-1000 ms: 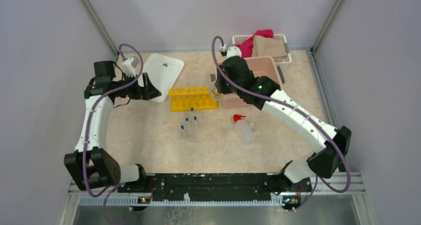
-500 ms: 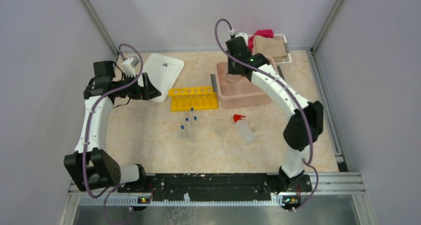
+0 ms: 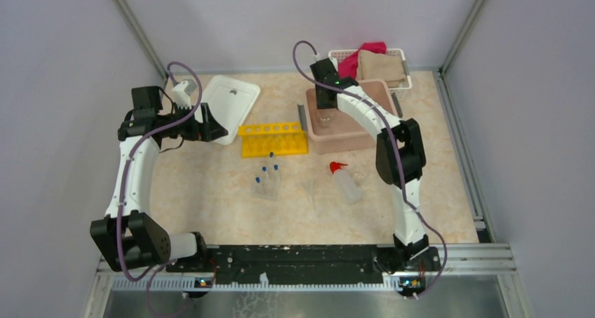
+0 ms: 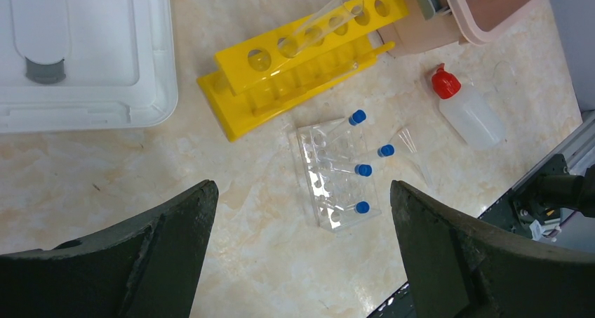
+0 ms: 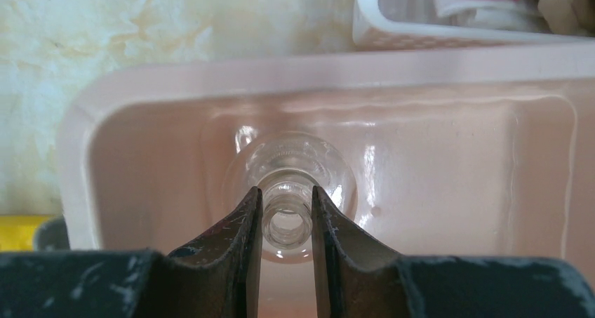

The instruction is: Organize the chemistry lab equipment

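My right gripper (image 5: 286, 200) is shut on the neck of the clear round flask (image 5: 291, 156), which hangs upright inside the pink tub (image 5: 140, 93). In the top view this gripper (image 3: 324, 113) is over the tub's left half. My left gripper (image 4: 302, 188) is open and empty, high above the table near the white lid (image 4: 84, 51). A yellow rack (image 4: 281, 72) holds one slanted clear tube (image 4: 319, 23). In front of it stands a clear rack (image 4: 337, 184) with several blue-capped tubes (image 4: 358, 117). The squeeze bottle (image 4: 470, 114) lies on its side beside the clear funnel (image 4: 415, 155).
A white basket (image 5: 449, 30) of red and tan cloths stands right behind the tub. The white lid (image 3: 231, 100) with its grey handle lies at the back left. Grey walls close in the table on three sides.
My right arm has carried the flask from the tub's left edge to above its inside, and its elbow has folded in over the table. The left arm has not moved.
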